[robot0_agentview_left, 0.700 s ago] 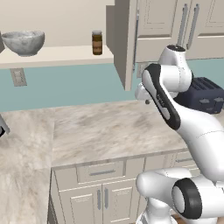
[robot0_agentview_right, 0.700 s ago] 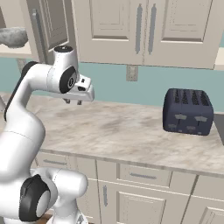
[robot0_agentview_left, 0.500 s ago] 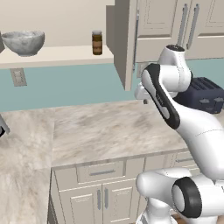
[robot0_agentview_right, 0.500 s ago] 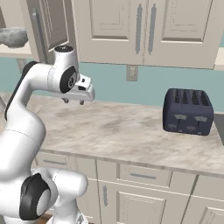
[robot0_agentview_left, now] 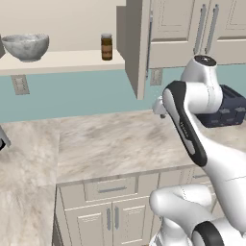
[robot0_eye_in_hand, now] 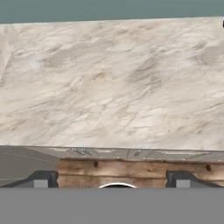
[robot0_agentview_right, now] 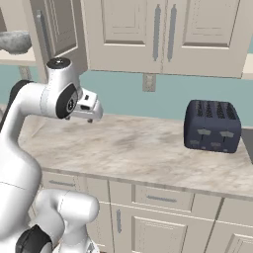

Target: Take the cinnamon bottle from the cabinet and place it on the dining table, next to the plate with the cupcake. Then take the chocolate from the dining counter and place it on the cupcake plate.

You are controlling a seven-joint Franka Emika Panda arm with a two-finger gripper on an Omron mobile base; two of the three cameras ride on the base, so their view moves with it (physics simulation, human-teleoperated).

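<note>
Up high, the cabinet [robot0_agentview_left: 137, 43] stands with one door swung open, and the left base view looks past it onto the beige shelf [robot0_agentview_left: 62, 61]. That view takes in the pale bowl [robot0_agentview_left: 25, 46] at the shelf's left end and the bottle [robot0_agentview_left: 106, 46] upright near its right end, well apart from the bowl. The right base view catches just the bowl's edge [robot0_agentview_right: 15, 41] beside the open door, and gives a full look at the dark toaster [robot0_agentview_right: 212, 126] on the counter [robot0_agentview_right: 148, 153], where the left view shows a corner of it behind the arm.

The bottle is a small brown cylinder with a grey-tan lid and a lighter band around its middle.

The gripper [robot0_eye_in_hand: 112, 179] hangs above the marble counter, well below and right of the bottle; in the hand view its two dark tips sit far apart at the bottom, jaws spread wide with nothing between them.

Compared with the earlier frames, nothing on the shelf has shifted, but the arm's pose has changed.
</note>
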